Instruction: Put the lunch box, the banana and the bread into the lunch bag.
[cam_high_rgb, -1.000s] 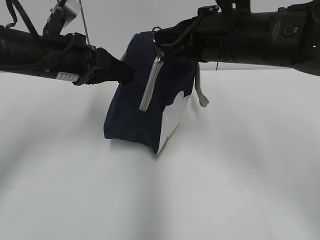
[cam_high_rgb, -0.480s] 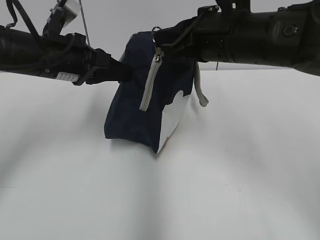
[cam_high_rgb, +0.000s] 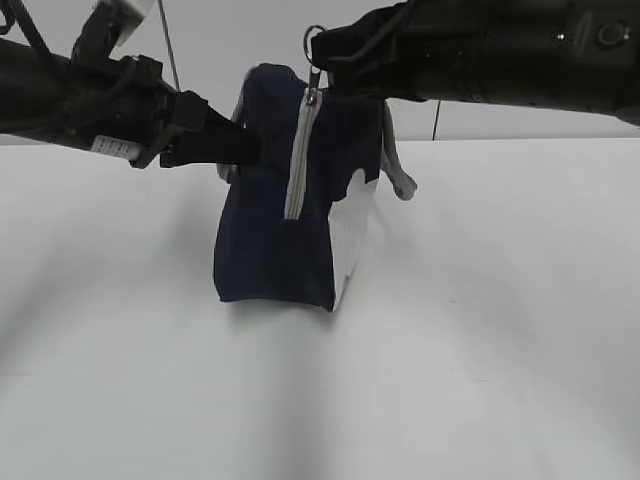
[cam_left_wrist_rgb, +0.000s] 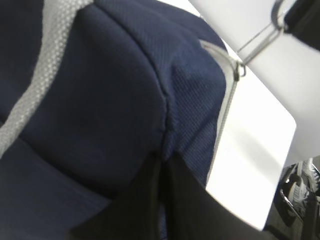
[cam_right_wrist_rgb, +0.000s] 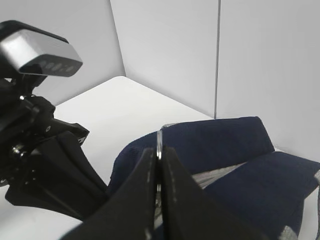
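Note:
The navy lunch bag (cam_high_rgb: 272, 250) stands upright on the white table, with its grey zipper (cam_high_rgb: 298, 160) running down the near face. My left gripper (cam_high_rgb: 250, 148) is shut, pinching a fold of the bag's fabric (cam_left_wrist_rgb: 100, 100) at its upper left; the fingertips of the left gripper (cam_left_wrist_rgb: 162, 157) meet on the cloth. My right gripper (cam_high_rgb: 315, 52) is shut on the zipper's metal ring pull (cam_right_wrist_rgb: 159, 141) at the top of the bag, the right gripper (cam_right_wrist_rgb: 159, 149) holding the ring edge-on. The lunch box, the banana and the bread are out of view.
A grey handle (cam_high_rgb: 398, 172) hangs off the bag's right side above its white side panel (cam_high_rgb: 353, 240). The left arm (cam_right_wrist_rgb: 42, 165) is close beside the right gripper. White table (cam_high_rgb: 480, 350) surrounds the bag; a pale wall stands behind.
The left gripper closed on the bag's fabric. Both arms have lifted slightly, and the bag has swung from a tilted pose to standing upright.

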